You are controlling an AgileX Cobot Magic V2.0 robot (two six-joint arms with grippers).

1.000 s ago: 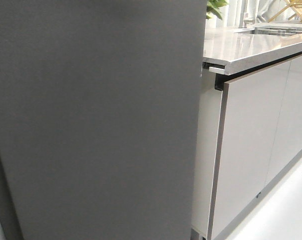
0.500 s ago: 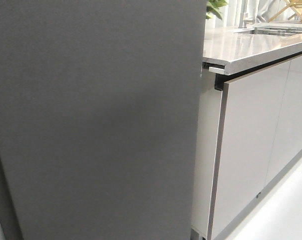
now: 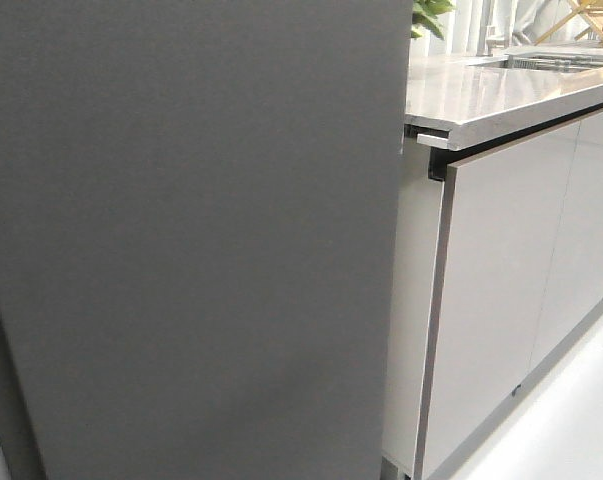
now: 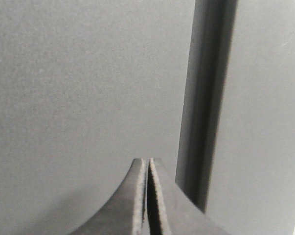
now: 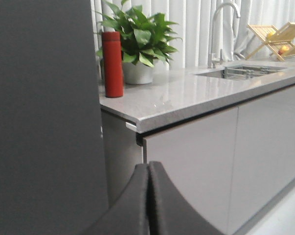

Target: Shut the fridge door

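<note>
The fridge door (image 3: 181, 240) fills the left of the front view as a flat matte dark-grey face; its inner side is hidden. In the left wrist view the same grey face (image 4: 79, 88) is very near, and a dark upright gap (image 4: 206, 98) parts it from a matching grey panel (image 4: 264, 122). My left gripper (image 4: 147, 161) is shut and empty, its tips close to the grey face; I cannot tell if they touch. My right gripper (image 5: 148, 165) is shut and empty, beside the door's edge (image 5: 44, 122). Neither gripper shows in the front view.
Glossy pale-grey cabinet doors (image 3: 501, 290) stand right of the door under a grey countertop (image 3: 491, 95). On the countertop are a red bottle (image 5: 112, 63), a potted plant (image 5: 137, 46), a sink with tap (image 5: 245, 71) and a wooden rack (image 5: 282, 39). The white floor (image 3: 571, 420) lies at the lower right.
</note>
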